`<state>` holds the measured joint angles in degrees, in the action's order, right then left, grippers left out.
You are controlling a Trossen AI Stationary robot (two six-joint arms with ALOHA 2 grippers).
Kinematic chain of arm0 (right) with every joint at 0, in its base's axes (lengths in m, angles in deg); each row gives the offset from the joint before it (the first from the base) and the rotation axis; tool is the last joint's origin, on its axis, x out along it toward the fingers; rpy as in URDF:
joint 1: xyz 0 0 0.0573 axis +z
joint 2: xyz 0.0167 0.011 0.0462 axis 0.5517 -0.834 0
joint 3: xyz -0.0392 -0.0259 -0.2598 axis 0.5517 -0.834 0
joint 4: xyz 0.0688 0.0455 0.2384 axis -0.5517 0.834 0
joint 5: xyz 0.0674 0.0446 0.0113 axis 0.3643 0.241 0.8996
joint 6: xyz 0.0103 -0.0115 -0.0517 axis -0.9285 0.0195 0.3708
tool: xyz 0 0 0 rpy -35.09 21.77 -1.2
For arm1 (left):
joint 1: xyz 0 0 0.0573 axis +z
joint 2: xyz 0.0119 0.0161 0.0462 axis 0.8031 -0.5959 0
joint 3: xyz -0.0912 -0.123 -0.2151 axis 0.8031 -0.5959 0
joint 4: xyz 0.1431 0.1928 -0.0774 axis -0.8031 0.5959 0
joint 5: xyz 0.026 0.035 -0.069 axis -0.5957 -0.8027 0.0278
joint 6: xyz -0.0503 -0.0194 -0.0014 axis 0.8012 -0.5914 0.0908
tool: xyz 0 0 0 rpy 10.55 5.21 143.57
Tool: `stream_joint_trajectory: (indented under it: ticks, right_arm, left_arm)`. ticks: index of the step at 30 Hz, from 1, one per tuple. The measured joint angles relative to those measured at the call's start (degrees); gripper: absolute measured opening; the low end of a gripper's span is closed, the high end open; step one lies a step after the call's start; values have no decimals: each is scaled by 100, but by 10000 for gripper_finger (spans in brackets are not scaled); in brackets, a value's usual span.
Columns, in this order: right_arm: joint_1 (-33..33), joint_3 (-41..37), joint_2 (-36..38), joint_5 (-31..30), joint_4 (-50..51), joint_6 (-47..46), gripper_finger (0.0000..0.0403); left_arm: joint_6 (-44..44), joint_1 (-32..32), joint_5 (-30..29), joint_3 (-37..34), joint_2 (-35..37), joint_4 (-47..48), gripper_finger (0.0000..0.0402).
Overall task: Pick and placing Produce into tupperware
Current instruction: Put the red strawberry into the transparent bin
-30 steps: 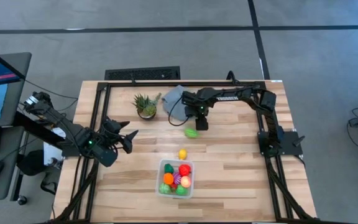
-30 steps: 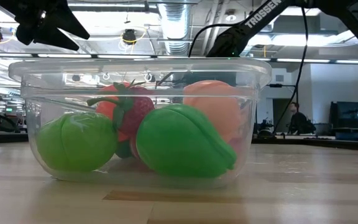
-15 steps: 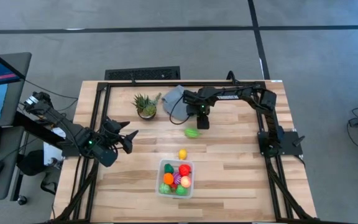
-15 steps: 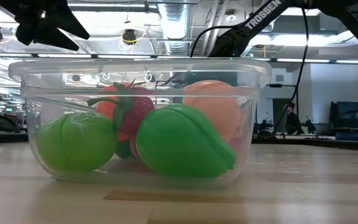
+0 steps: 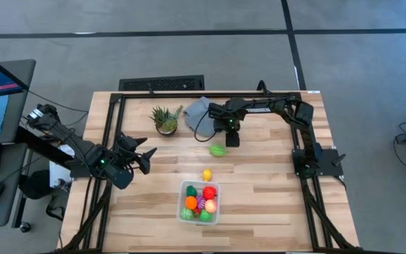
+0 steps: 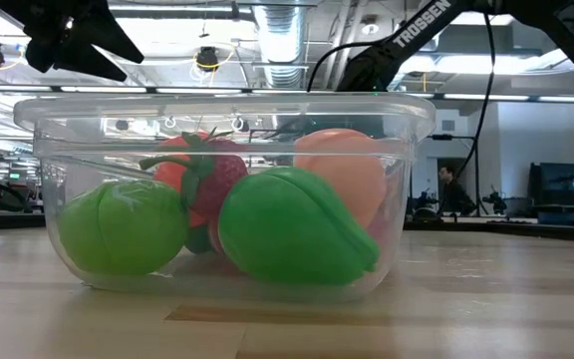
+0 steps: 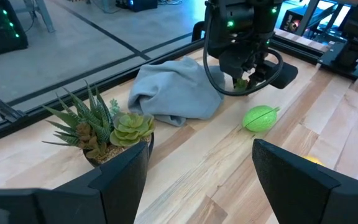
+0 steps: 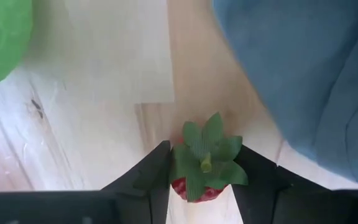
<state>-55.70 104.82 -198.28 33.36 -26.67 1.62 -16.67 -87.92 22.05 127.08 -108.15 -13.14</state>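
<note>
Grey cloth [image 5: 197, 111] and potted plant [image 5: 165, 120] crowd the far edge — middle table [image 5: 259, 176] open.

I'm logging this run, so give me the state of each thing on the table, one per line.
Tupperware: open, partly filled with produce.
Strawberry: between the right end effector's fingers, beside the cloth.
Green fruit: loose on table.
Yellow fruit: loose, by tupperware.
Cloth: crumpled.
Plant: upright.
Left end effector: open, empty.

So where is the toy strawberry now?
In the right wrist view the toy strawberry sits between the right gripper fingers, beside the grey cloth.
</note>
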Motion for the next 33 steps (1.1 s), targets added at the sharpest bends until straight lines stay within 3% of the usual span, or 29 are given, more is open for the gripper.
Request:
stream_joint_trajectory:
  ticks: [5,15,20,28,33]
  right_arm:
    - [-7,9,59,119,46,-176,176]
    - [-115,57,292,551,28,-490,162]
    - [-157,55,559,898,36,-630,178]
    - [-223,55,1121,1212,-6,-833,159]
    - [-232,55,1494,1340,-8,-1037,169]
  left_arm:
    - [0,0,0,0,0,2,279]
    - [-11,0,2,0,2,4,279]
    - [-26,-1,9,0,2,4,279]
    - [-26,-2,25,0,0,4,279]
    - [-24,-2,9,0,0,3,279]
